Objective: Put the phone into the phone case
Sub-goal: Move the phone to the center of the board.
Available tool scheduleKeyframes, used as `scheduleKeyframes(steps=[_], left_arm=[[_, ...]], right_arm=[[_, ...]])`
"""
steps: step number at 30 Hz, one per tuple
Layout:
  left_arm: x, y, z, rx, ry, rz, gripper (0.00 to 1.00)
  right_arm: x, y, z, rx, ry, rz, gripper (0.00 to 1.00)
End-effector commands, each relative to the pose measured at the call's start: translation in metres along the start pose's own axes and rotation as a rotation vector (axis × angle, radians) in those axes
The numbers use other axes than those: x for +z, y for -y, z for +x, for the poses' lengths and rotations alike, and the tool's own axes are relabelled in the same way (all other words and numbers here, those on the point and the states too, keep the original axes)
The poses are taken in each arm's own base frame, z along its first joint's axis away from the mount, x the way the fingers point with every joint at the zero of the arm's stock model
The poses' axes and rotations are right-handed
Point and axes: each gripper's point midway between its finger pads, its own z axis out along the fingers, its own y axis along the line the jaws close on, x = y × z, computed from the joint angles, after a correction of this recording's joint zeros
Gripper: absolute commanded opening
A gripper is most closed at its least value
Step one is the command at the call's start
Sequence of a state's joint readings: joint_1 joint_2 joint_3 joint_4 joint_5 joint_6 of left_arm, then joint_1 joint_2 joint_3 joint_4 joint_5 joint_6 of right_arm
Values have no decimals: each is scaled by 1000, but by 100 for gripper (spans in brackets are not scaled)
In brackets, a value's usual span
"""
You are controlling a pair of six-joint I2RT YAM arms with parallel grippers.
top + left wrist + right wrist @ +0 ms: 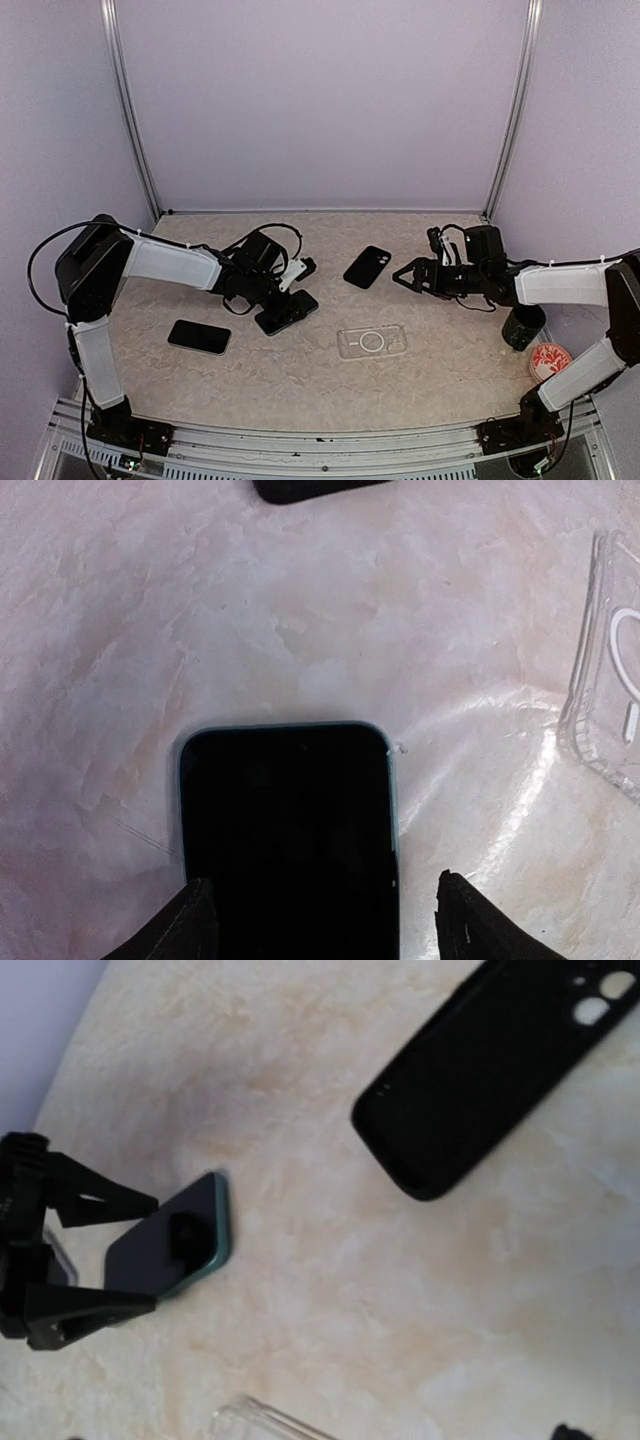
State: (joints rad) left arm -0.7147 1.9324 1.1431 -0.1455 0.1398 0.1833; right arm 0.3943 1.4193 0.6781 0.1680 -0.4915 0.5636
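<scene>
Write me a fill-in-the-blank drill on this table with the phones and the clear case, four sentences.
1. The tool straddling the black phone belongs to the ____ arm.
2. The right tool stands ____ and holds nothing.
3. The clear case has ____ phone in it.
4. The dark cup stands by the ____ arm.
Missing words: left; open; no; right.

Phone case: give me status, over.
Left claw part shut, astride phone. Right claw open, holding nothing. Phone case empty, lying flat. Nothing between phone and case.
</scene>
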Motion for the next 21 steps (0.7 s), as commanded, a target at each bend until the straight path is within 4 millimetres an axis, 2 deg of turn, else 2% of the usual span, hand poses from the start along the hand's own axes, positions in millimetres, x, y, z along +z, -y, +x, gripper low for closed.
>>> scheduleKeyframes(steps=[1,5,7,9,12,16,21], left_arm=[[-22,10,-32,-2,122,18,63],[-29,20,-40,12,155,21,63],[-30,21,-40,21,152,11,68],[-29,14,-34,27,124,-26,78],[-23,2,-18,53,58,-71,86],[-26,-12,-8,57,41,-72,88],[-29,-12,-10,58,77,-5,89]], right_arm=[[7,-15,-7,-3,2,-55,99],[15,-20,-2,-5,-24,-75,99],[19,-23,1,-6,-38,-82,99],[21,-25,2,-8,-46,-85,99],[22,-26,4,-10,-50,-85,99],[21,-24,9,-9,-60,-76,99],[21,-22,12,-9,-66,-70,99]])
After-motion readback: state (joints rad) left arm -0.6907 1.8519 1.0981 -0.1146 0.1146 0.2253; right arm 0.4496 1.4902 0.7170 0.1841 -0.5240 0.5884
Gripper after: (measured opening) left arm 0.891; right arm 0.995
